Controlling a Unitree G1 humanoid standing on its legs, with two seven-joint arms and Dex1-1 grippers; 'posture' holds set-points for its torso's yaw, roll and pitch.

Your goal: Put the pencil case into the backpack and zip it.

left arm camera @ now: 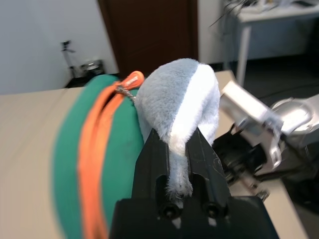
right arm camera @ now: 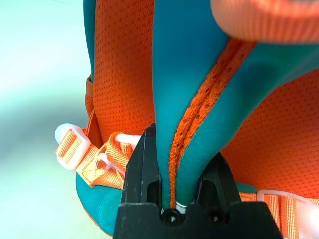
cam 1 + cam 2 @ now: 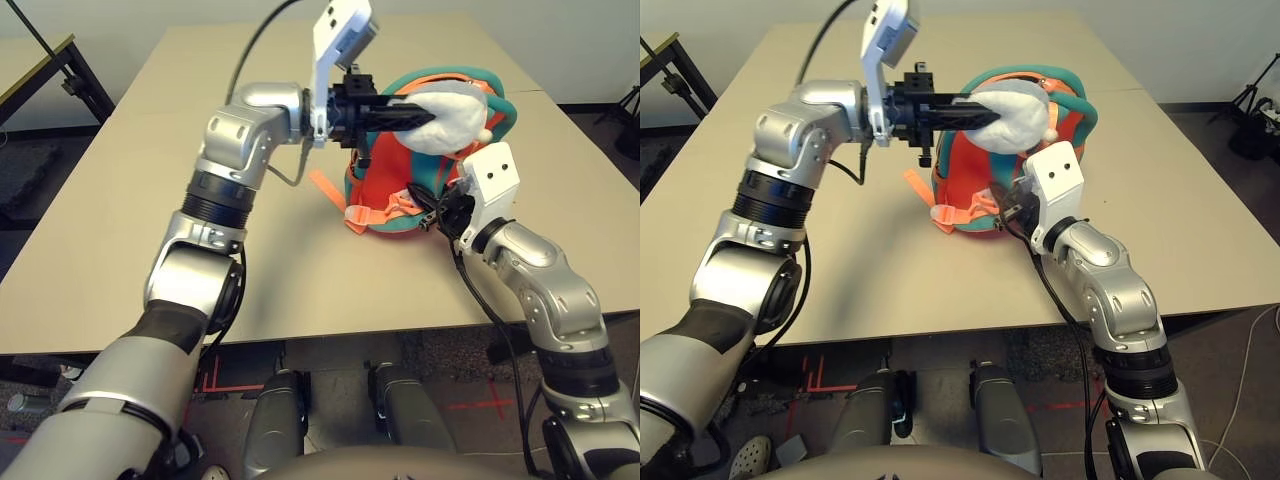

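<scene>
Backpack [image 3: 385, 190] being gripped on the table [image 3: 120, 230].
Plush toy [image 1: 182, 104] is being clamped by the left gripper [image 1: 182, 149]; teal backpack fabric is being pinched by the right gripper [image 2: 182, 174].

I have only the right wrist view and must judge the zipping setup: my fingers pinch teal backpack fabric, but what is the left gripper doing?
Observer: The left gripper is shut on the grey-white plush toy at the top of the backpack.
Operator: Does the backpack stand or lie flat?
Observer: It stands upright on the table, its strap side facing the robot.
Operator: Where on it is the right gripper?
Observer: The right gripper grips low down, on the robot's right, by the strap buckles.
Operator: Any zipper pull visible?
Observer: An orange pull sits on a metal ring beside the plush toy.
</scene>
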